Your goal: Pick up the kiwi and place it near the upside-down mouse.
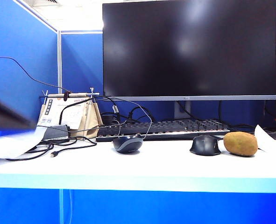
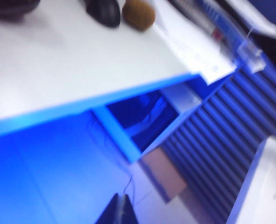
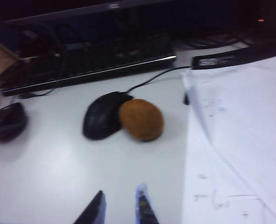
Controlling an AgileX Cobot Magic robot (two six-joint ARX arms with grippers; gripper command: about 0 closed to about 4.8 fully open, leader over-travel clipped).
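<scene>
Two mice, one kiwi, one keyboard, one monitor on your desk (image 1: 175, 163).

Going left to right in the exterior view: you've got a small flip calendar (image 1: 72, 114) with a tangle of cables beside it, then the upside-down mouse (image 1: 128, 143) with the blue-grey band, in front of the keyboard (image 1: 163, 128). Right of that sits the all-black mouse (image 1: 205, 145), and the kiwi (image 1: 240, 143) lies right next to it, looking like it touches it in the right wrist view. Sheets of paper (image 3: 240, 140) sit past the kiwi. Your left pincer (image 2: 118, 212) hangs off the desk's front edge, closed. Your right pincer (image 3: 121, 207) is slightly open, empty, hovering near the kiwi.
</scene>
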